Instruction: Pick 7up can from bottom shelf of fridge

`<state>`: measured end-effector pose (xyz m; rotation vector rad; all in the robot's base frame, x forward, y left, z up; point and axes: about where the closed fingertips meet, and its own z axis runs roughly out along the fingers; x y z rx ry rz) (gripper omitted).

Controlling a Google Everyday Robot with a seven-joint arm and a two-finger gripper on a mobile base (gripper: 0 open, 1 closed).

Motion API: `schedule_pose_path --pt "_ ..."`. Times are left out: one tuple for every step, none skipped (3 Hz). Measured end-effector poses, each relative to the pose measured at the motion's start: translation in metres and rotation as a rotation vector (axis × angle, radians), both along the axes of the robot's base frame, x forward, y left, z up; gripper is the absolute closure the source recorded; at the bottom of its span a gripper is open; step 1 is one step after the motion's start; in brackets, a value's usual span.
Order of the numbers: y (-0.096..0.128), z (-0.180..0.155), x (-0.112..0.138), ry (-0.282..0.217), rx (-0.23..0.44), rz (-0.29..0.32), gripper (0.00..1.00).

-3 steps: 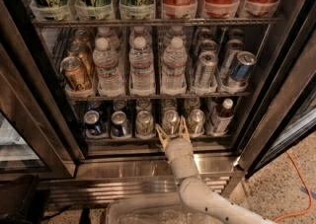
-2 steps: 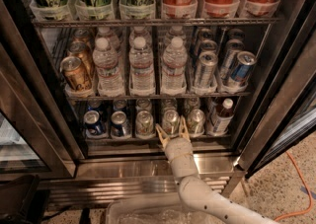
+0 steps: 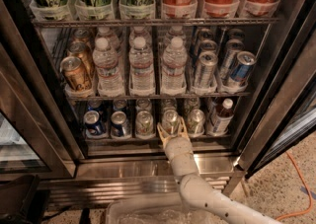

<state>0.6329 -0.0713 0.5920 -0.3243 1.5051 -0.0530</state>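
Observation:
The fridge stands open in front of me. Its bottom shelf carries a front row of short cans. The 7up can, pale green-silver with a silver top, stands in the middle of that row. My gripper reaches in from below on a white arm. Its two tan fingers stand on either side of the can's lower part and are closing on it. Two similar pale cans flank it.
Two blue short cans stand at the shelf's left and a dark bottle with a white cap at its right. Water bottles and cans fill the rack above. The door frame angles out on the right. A clear bin sits below.

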Motion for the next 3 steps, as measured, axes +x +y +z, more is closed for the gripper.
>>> schedule_pose_path --pt "0.0 0.0 0.0 0.0 0.0 0.0 0.96" --pt "0.0 0.0002 0.0 0.0 0.0 0.0 1.0" --pt "0.0015 0.0054 -0.0021 0.001 0.009 0.011 1.0"
